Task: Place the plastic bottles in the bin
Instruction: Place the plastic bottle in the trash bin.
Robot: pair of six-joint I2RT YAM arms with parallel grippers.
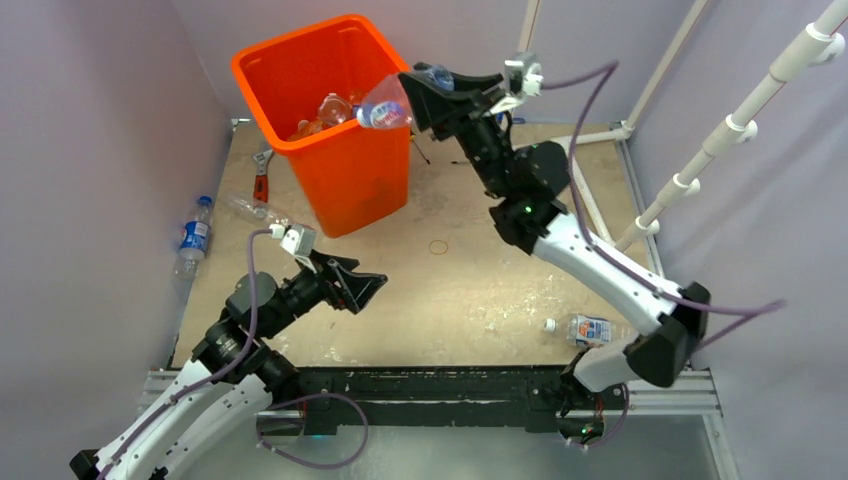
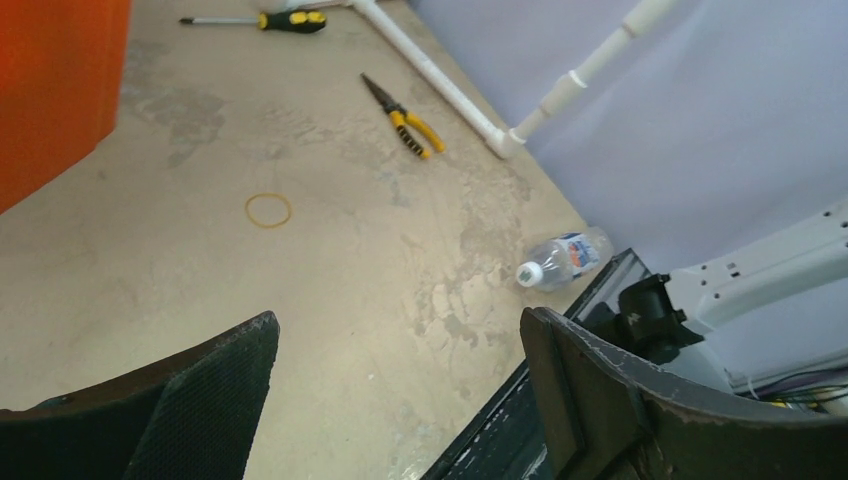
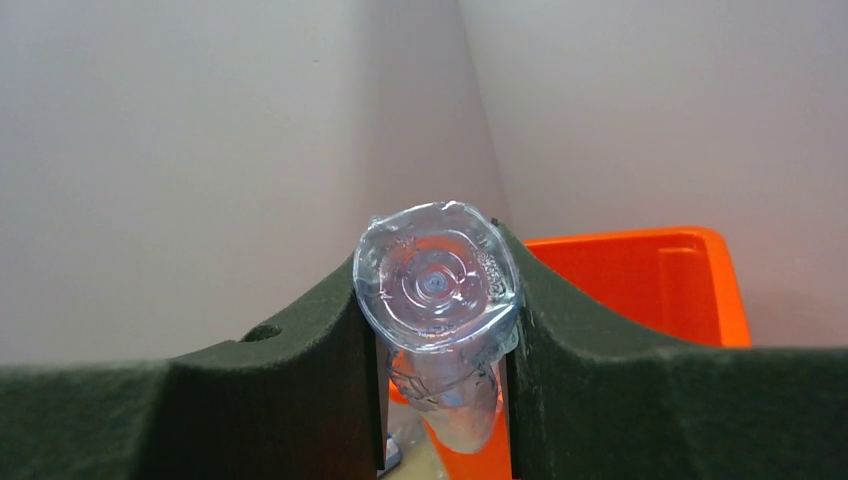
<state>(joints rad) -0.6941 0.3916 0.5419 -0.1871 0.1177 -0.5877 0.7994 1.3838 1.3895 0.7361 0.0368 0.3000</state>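
The right end effector (image 1: 412,100) is pinching a clear crushed bottle (image 1: 383,108). It is holding it over the edge of the orange bin (image 1: 350,175), so the bottle can drop in with the other bottles (image 1: 330,110) lying inside. The left end effector (image 1: 366,290) is hanging well above the counter (image 1: 450,290), spread wide and holding nothing. I think it is getting ready for the blue-label bottle (image 1: 590,328) lying near the front edge. One more bottle (image 1: 193,235) is lying by the left edge.

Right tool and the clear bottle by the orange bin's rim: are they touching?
Touching. The right wrist view shows the bottle clamped inside the right tool, pressed on both sides with no gap.
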